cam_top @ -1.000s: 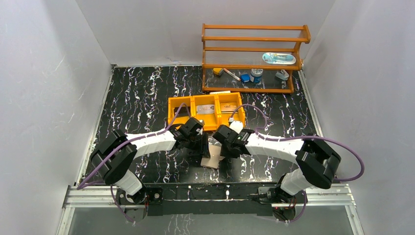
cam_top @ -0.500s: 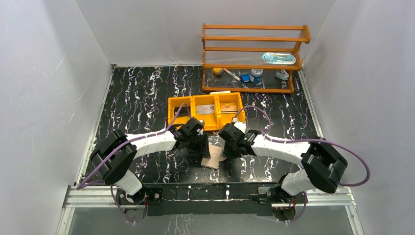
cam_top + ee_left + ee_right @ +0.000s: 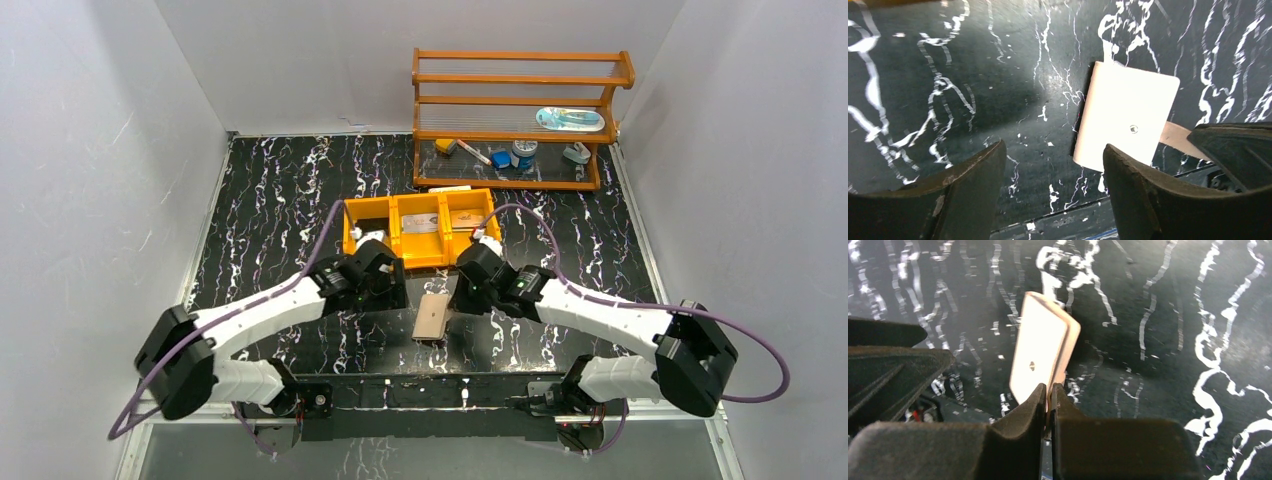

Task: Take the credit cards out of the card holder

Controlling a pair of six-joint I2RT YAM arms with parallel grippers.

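Withdrawn leftward since a second ago: left gripper, jaws released, empty. Now held folded above black table, lower centre of top view, just below orange tray: card holder. Clenched on card holder's tan edge: right gripper.

**Card holder between the grippers, tray behind**

We find the card holder held above the table, near the front edge and about midway across. The left gripper is just to its left, apart from it. The right gripper meets its right edge. Directly behind the holder sits the tray, with items in its middle and right compartments. Further back, to the right, we see the shelf rack, with small things on its lowest shelf and a package one shelf up.
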